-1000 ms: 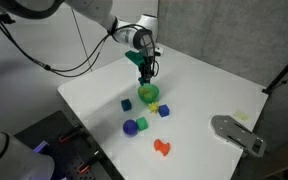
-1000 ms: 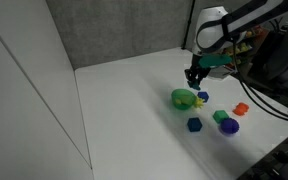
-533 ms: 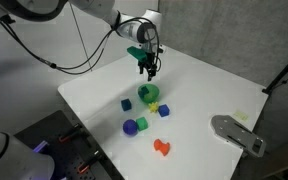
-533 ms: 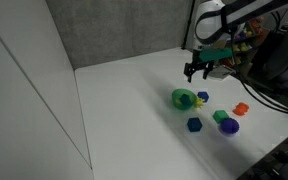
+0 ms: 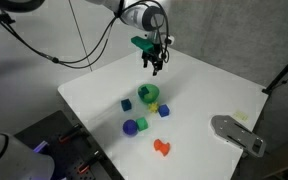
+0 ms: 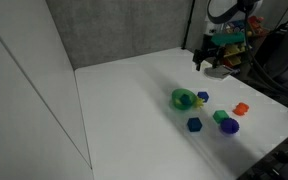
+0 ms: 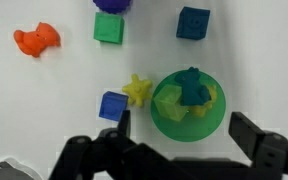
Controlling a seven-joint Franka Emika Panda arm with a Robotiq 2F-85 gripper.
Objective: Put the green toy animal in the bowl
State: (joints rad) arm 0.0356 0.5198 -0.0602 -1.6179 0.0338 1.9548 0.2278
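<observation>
Bowl (image 7: 170, 124), round, holds chunky green toy animal (image 7: 192, 88).

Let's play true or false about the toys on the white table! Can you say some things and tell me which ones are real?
1. The green toy animal sits in the bowl. True.
2. The gripper is holding the orange toy. False: the gripper is open and empty, up above the table, and the orange toy lies on the table.
3. The yellow star is inside the bowl. False: it lies on the table beside the bowl.
4. There are two blue cubes on the table. True.
</observation>
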